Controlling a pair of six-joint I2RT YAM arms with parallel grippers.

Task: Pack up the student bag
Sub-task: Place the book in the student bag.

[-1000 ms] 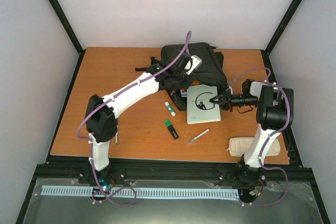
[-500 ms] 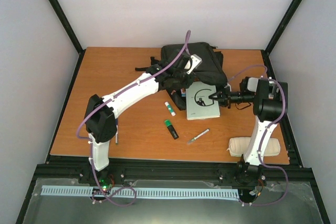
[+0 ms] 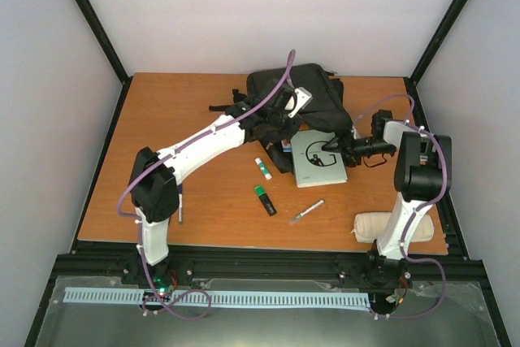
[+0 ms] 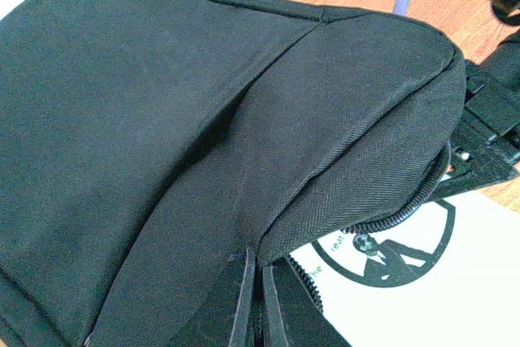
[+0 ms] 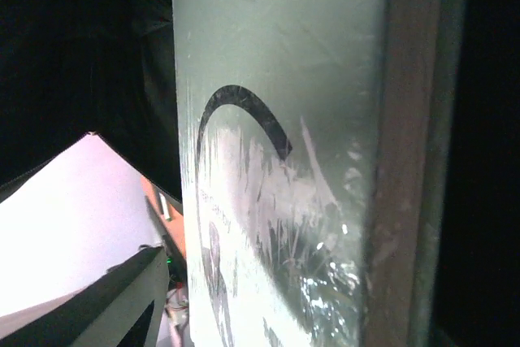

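The student bag (image 3: pixel 305 91), a large black backpack, lies at the back of the table and fills the left wrist view (image 4: pixel 162 119). My left gripper (image 3: pixel 282 125) is shut on the fabric edge by the bag's zip (image 4: pixel 260 270) and holds the flap up. A white book with a black round emblem (image 3: pixel 317 164) lies with its far end under that flap (image 4: pixel 431 282). My right gripper (image 3: pixel 343 152) is at the book's right edge. In the right wrist view the cover (image 5: pixel 268 79) sits very close, and one finger (image 5: pixel 122 302) stands off it with a gap.
On the table in front of the book lie a white glue stick (image 3: pixel 262 168), a green highlighter (image 3: pixel 265 201) and a pale pen (image 3: pixel 306 212). A white padded pouch (image 3: pixel 382 226) rests near the right arm's base. A dark pen (image 3: pixel 180 215) lies beside the left arm.
The right gripper has moved down, the book has shifted a little to the right, and the gripper's jaws have parted. The left gripper has kept its hold.
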